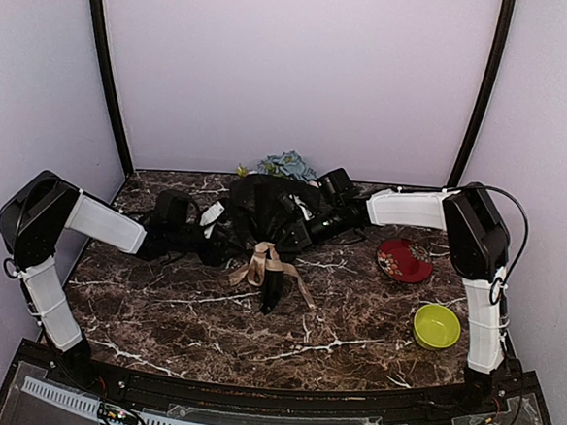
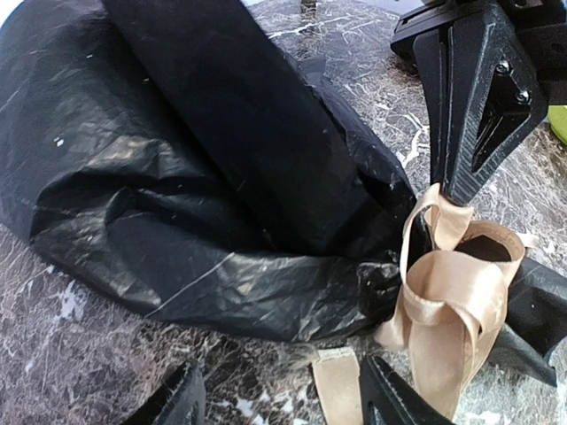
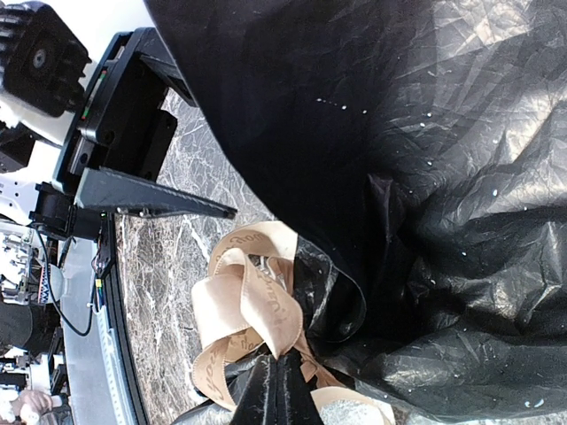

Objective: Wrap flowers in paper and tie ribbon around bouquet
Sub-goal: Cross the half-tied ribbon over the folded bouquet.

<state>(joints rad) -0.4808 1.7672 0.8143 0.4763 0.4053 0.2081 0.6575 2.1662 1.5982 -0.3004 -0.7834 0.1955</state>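
Black paper, shiny and crinkled, is rolled into a cone and forms the bouquet, which lies flat on the dark marbled bench. Around the cone's narrow waist the beige ribbon is tied in a bow, and a flat tail runs off it across the bench. Beyond the bow, at the far, wide end of the cone, the flowers show as blue and green tops. On the near side of the bow a short black stub of paper points toward the arm bases.

The left gripper sits low, just left of the bow and beside the cone. Its jaws stand wide apart and hold nothing, and a ribbon tail end lies on the bench between them. The right gripper meets the bow from the other side with its jaws pressed together and its tips touching the bow's upper loop. Whether they pinch a fold of satin I cannot tell.

Well to the right of the bow a red plate rests on the bench. A green bowl sits nearer and farther right still.
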